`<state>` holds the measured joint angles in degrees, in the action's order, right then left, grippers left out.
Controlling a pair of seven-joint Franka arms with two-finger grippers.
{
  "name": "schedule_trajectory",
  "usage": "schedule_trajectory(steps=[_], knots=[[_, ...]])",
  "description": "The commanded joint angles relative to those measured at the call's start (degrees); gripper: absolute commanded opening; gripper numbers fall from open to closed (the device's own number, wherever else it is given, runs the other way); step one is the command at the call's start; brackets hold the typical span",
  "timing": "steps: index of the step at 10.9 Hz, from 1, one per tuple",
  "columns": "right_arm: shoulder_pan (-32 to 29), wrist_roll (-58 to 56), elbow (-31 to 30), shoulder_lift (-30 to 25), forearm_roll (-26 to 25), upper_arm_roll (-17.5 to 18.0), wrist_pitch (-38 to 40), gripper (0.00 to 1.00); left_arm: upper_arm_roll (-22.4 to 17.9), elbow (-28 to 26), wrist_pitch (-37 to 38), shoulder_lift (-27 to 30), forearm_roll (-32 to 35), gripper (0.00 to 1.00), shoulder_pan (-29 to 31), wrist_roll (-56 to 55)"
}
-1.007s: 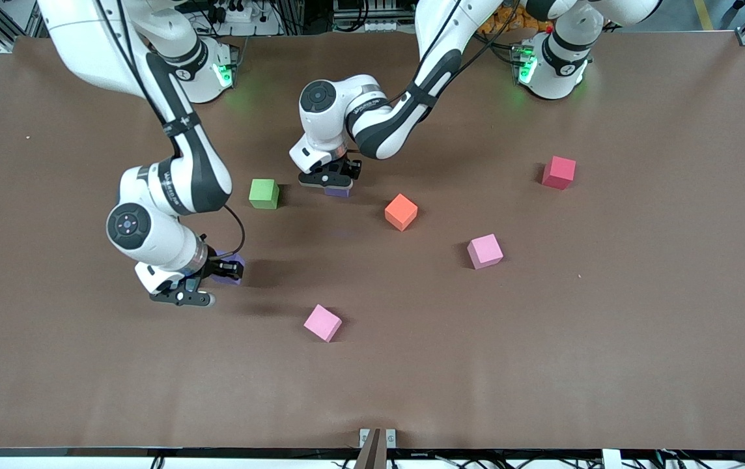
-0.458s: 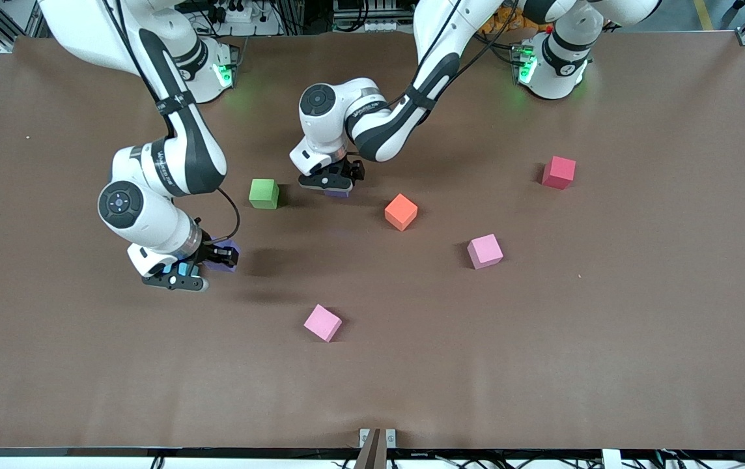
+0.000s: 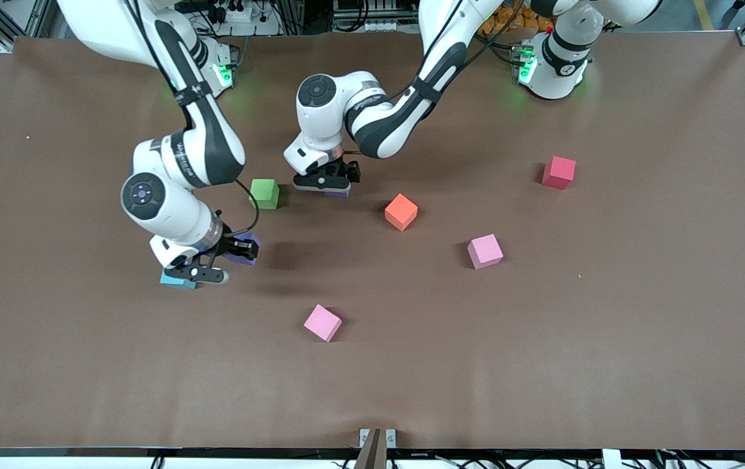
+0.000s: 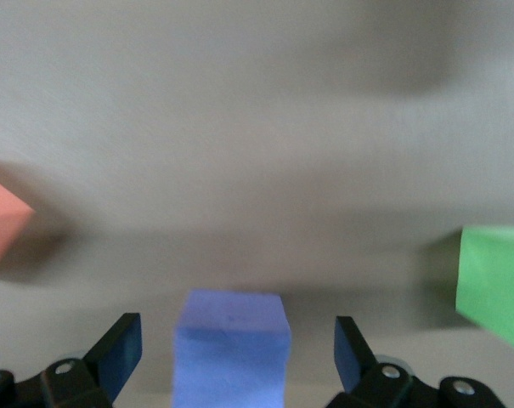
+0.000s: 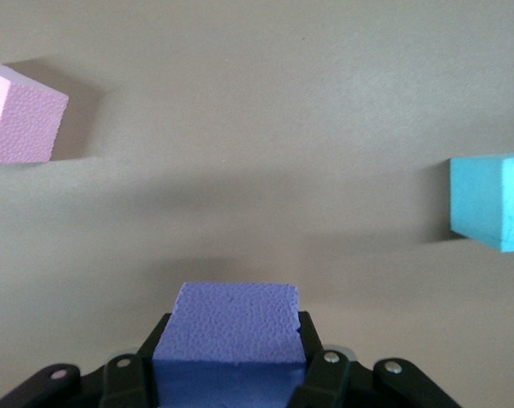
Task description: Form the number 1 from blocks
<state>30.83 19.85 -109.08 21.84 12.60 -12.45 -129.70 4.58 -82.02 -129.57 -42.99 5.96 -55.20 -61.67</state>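
My right gripper [image 3: 242, 250] is shut on a purple block [image 3: 247, 248] and holds it well above the table; the right wrist view shows that block [image 5: 227, 327] clamped between the jaws. A cyan block [image 3: 172, 280] lies under that wrist. My left gripper [image 3: 333, 184] stands open above the second purple block [image 3: 338, 192], which sits on the table with a gap on each side [image 4: 231, 348]. The green block [image 3: 264, 193] is beside it, toward the right arm's end. An orange block [image 3: 401, 212] lies toward the left arm's end.
A light pink block [image 3: 484, 251] and a red block [image 3: 559, 172] lie toward the left arm's end of the brown table [image 3: 639, 326]. Another pink block [image 3: 322, 322] lies nearer the front camera, below the held block.
The right arm moved the held purple block slightly toward its own end, then back toward the table's middle, uncovering part of the cyan block. The left gripper opened and rose off its purple block.
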Motion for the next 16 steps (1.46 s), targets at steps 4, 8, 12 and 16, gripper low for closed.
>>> schedule_trajectory(steps=[4,8,12,16], knots=[[4.7,2.8,-1.2,0.2,1.2,-1.0,-1.6,0.58,-1.5,-5.0,8.2,6.1,-1.6,1.0,11.2,-11.9],[12.8,12.0,0.0,4.6,1.3,-1.0,-5.3,0.58,-1.4,-12.6,6.3,8.9,-7.5,1.0,13.4,-16.5],[18.7,19.4,-0.9,7.0,1.4,-0.6,-8.2,0.58,-1.4,-15.3,4.0,9.9,-9.0,1.0,12.4,-22.0],[20.1,19.8,-2.6,7.5,4.6,1.8,-10.2,0.58,-1.6,-23.4,-5.4,12.8,-8.3,1.0,11.1,-27.5]])
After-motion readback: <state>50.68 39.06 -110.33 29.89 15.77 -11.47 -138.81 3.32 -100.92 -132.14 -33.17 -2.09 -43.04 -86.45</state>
